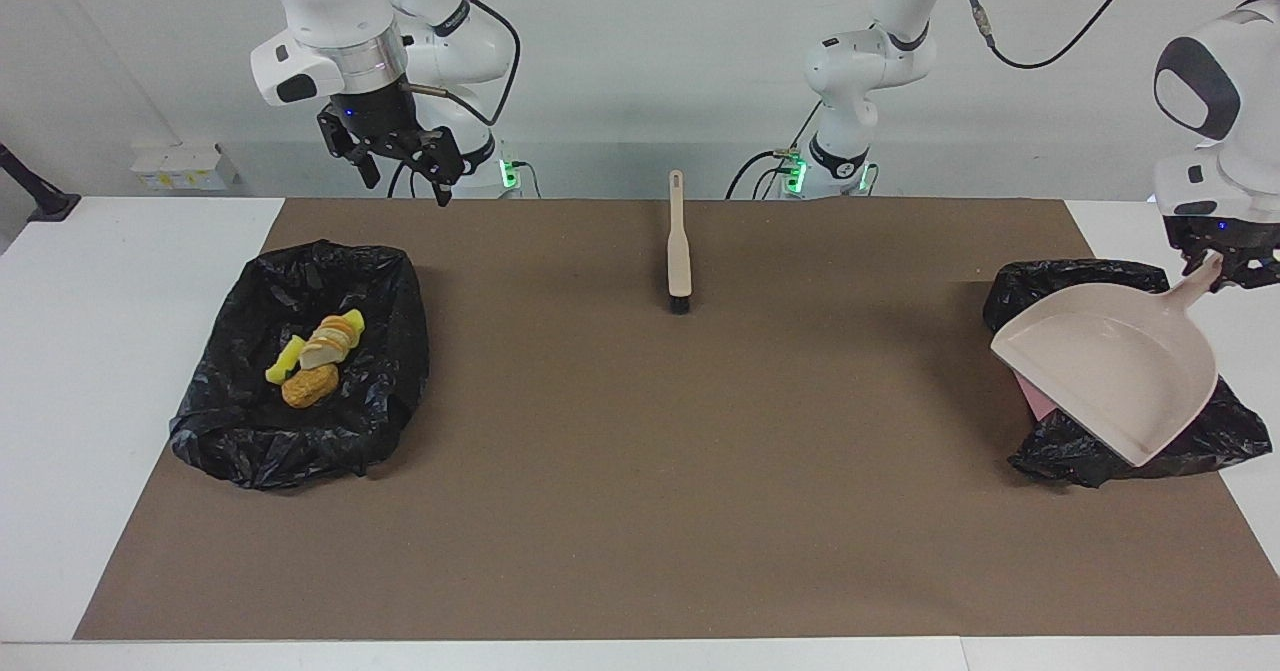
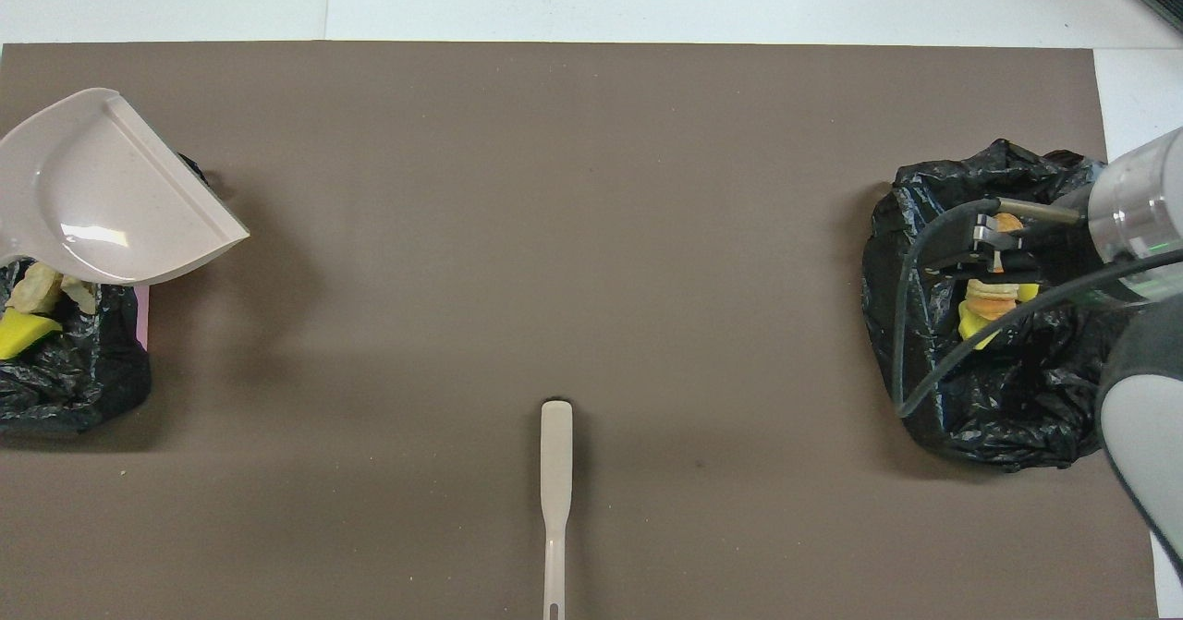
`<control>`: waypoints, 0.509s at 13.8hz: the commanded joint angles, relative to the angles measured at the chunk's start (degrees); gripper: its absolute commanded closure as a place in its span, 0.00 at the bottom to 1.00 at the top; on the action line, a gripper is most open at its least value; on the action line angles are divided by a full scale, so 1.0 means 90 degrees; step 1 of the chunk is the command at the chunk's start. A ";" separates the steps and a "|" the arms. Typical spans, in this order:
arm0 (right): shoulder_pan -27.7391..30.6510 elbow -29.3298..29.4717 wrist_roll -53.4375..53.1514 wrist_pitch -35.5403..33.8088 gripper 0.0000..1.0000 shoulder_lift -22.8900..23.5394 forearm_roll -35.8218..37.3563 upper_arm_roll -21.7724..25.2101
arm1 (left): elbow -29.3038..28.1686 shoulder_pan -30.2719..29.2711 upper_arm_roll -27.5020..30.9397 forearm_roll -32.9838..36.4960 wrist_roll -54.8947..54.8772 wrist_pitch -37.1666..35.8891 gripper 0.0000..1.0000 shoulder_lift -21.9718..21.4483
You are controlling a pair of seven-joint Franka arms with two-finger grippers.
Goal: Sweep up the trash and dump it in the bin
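Note:
The beige dustpan (image 1: 1110, 371) hangs tilted and empty over the black-bagged bin (image 1: 1060, 276) at the left arm's end of the table. My left gripper (image 1: 1220, 263) is shut on its handle. In the overhead view the dustpan (image 2: 102, 195) covers part of that bin (image 2: 74, 389), and pale and yellow trash (image 2: 32, 301) shows beside its rim. More trash (image 1: 315, 356), yellow chunks and bread rolls, lies in the bin (image 1: 300, 441) at the right arm's end. My right gripper (image 1: 408, 186) hangs open and empty high over this bin (image 2: 980, 417).
The beige brush (image 1: 679, 251) lies flat on the brown mat (image 1: 640, 471) midway between the arms, handle toward the robots. A pink sheet (image 1: 1040, 401) sticks out from under the bin at the left arm's end. White table borders the mat.

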State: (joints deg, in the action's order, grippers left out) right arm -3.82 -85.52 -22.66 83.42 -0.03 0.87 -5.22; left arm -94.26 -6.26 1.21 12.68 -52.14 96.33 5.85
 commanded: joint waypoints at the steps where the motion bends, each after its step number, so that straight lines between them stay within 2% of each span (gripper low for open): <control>1: 0.0141 -0.0186 0.0466 0.0174 0.00 -0.0134 -0.0058 0.0004 | -0.0757 0.0596 0.0061 -0.0479 0.1713 -0.0068 1.00 -0.0601; 4: 0.0151 -0.0205 0.0916 0.0301 0.00 -0.0133 -0.0038 0.0004 | -0.0836 0.1621 0.0061 -0.0675 0.4058 -0.0147 1.00 -0.0670; 7: 0.0161 -0.0195 0.0906 0.0301 0.00 -0.0124 -0.0096 0.0004 | -0.0826 0.2324 0.0061 -0.1387 0.5836 0.0028 1.00 -0.0660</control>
State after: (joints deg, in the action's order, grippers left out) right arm -3.13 -85.60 -16.31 84.57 -0.03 0.86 -5.05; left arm -100.05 11.36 0.61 3.31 -7.70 95.47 1.68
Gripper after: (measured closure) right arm 0.000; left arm 0.692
